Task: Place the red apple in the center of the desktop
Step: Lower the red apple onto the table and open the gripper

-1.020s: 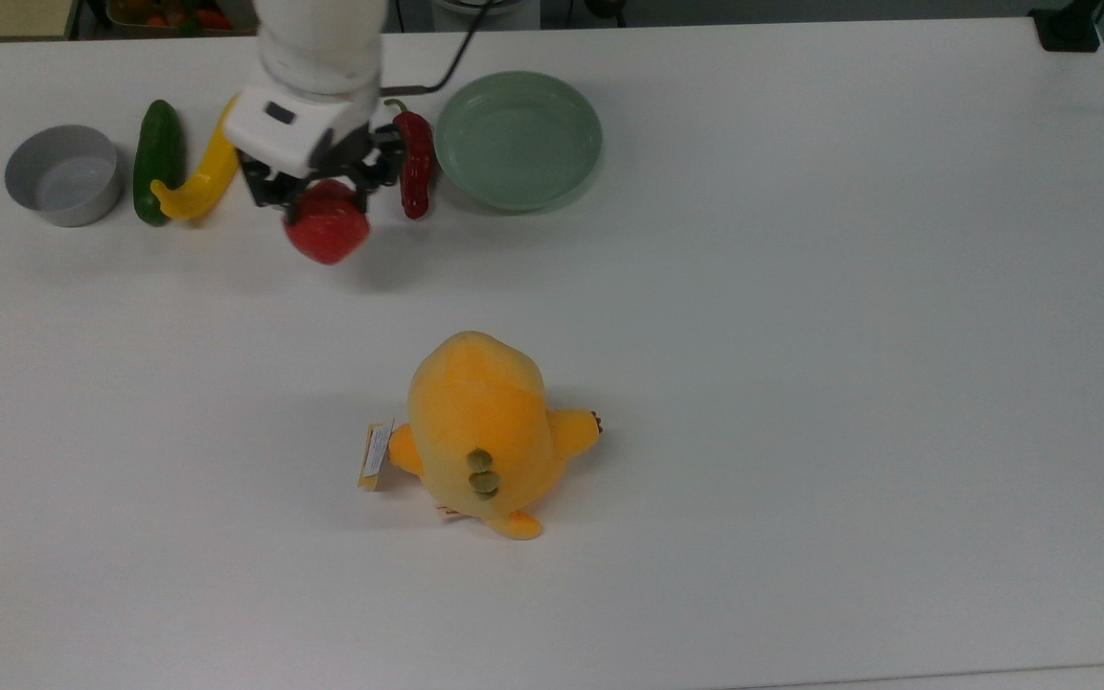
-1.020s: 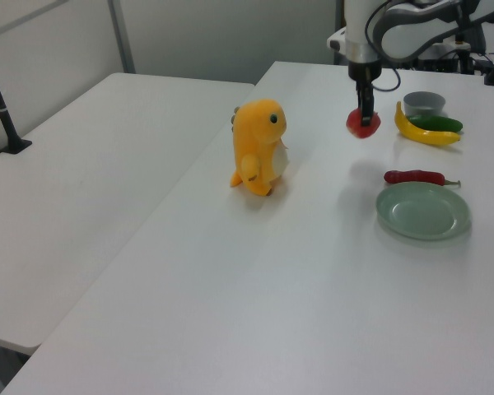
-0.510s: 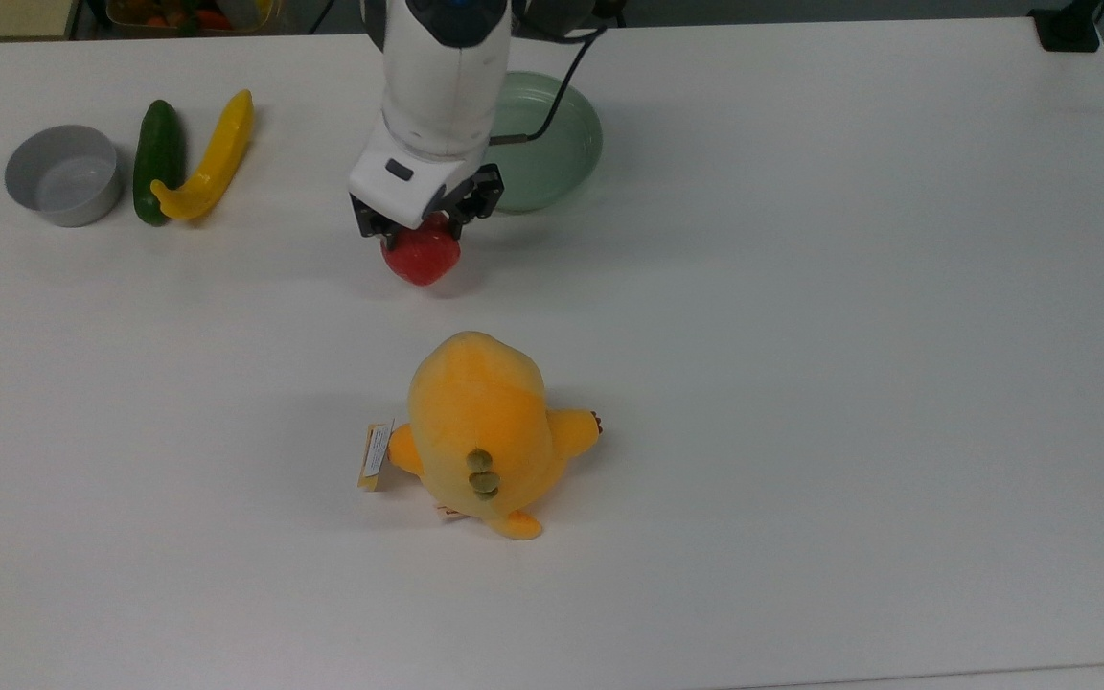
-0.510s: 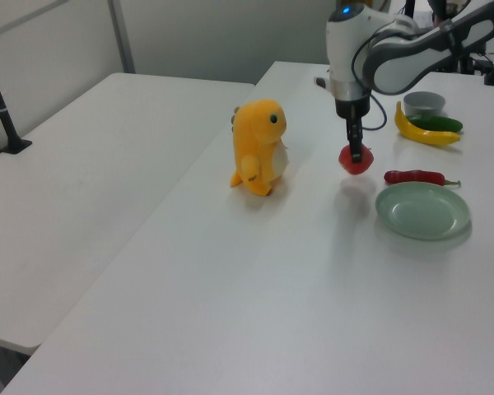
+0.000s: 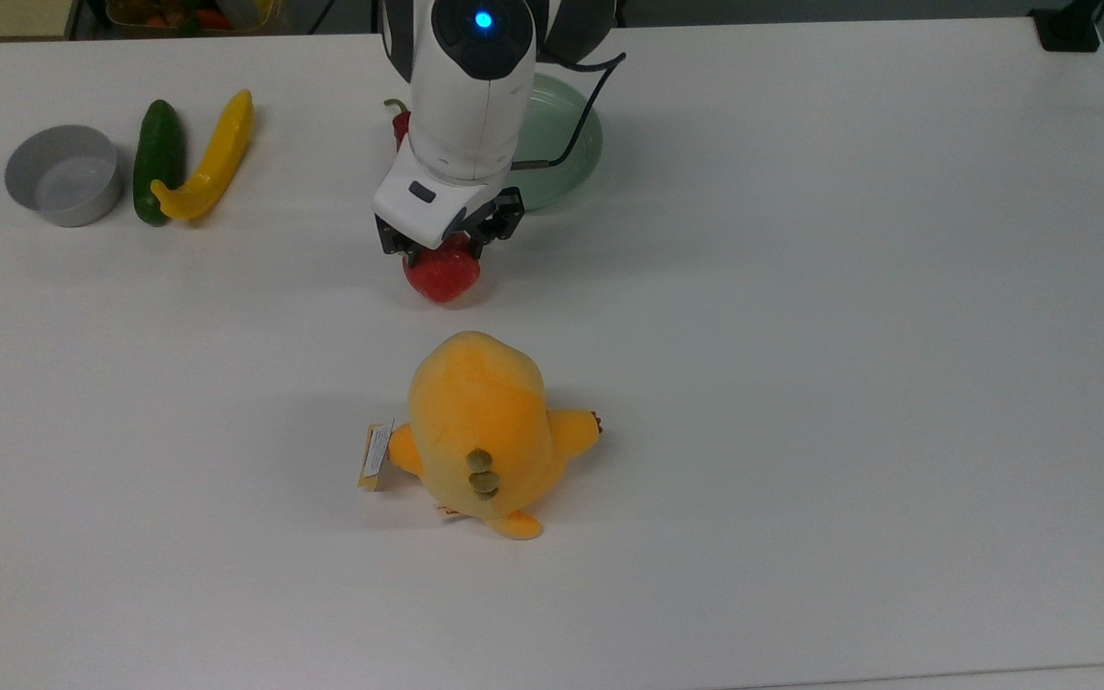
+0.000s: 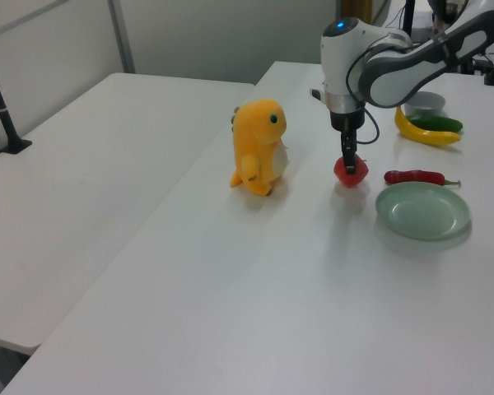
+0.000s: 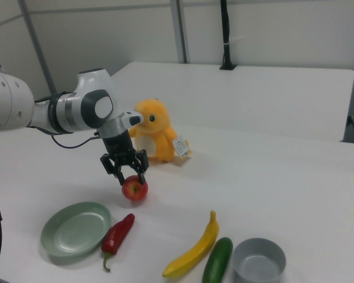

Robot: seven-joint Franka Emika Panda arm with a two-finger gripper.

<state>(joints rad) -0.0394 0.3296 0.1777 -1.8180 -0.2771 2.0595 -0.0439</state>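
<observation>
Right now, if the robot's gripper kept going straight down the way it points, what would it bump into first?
The gripper points straight down and is shut on the red apple. Going on, the apple would probably meet the bare white desktop first; it already looks at or just above it.

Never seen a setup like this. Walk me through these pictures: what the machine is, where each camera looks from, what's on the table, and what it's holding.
The white machine is a robot arm with a two-finger gripper. It is shut on a red apple, low over the white table. One camera looks straight down; the other two look across the table from opposite sides. Near the apple stands a yellow plush toy. Along the top view's upper edge lie a grey bowl, a cucumber, a banana, a red chili and a green plate.
</observation>
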